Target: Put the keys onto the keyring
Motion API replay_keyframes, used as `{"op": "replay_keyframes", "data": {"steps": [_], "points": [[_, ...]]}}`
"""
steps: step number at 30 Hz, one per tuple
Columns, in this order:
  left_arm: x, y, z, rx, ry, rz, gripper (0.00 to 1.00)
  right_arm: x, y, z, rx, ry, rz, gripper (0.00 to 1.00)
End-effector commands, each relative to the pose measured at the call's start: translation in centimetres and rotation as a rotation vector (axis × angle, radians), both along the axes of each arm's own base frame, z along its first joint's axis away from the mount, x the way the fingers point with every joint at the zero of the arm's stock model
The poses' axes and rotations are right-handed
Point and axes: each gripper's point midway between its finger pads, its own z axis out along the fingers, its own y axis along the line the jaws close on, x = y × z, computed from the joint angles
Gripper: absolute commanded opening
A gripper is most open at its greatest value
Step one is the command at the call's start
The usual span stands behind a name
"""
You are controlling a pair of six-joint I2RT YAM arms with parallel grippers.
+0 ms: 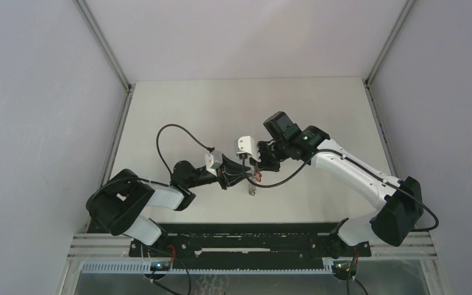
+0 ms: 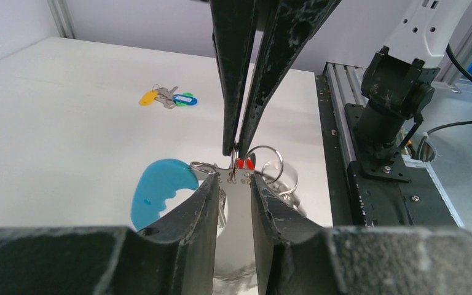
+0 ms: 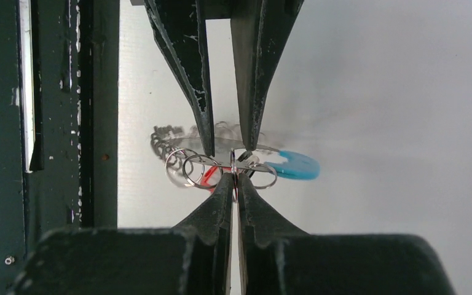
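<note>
Both grippers meet above the table's middle at the keyring (image 1: 254,182). Its grey chain (image 3: 165,139) hangs down, and its blue plastic piece (image 2: 160,190) juts to one side. My right gripper (image 3: 234,178) is shut on a small metal ring (image 3: 234,161) of the bunch, next to the red key (image 2: 243,163). Around a flat metal tag (image 2: 241,177) stands my left gripper (image 2: 233,178), its jaws a finger's width apart. Whether they touch the tag I cannot tell. A yellow key (image 2: 149,97) and a blue-teal key (image 2: 185,99) lie together on the table further off.
The black mounting rail (image 2: 344,123) and the right arm's base (image 2: 393,92) run along the table's near edge. Grey walls (image 1: 49,92) close the table on three sides. A black cable (image 1: 166,138) loops over the left arm.
</note>
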Motion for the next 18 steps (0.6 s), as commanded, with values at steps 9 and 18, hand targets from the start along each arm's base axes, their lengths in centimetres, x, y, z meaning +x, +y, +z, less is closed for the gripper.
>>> {"op": "replay_keyframes", "data": {"steps": [9,18], "points": [[-0.5,0.2,2.8,-0.066,-0.083,-0.008,0.32,0.4,0.3,1.5,-0.123,-0.046,-0.015,0.00],[-0.4,0.0,2.7,-0.063,-0.077,-0.014,0.32,0.3,0.7,1.2,-0.136,-0.048,-0.009,0.00]]}}
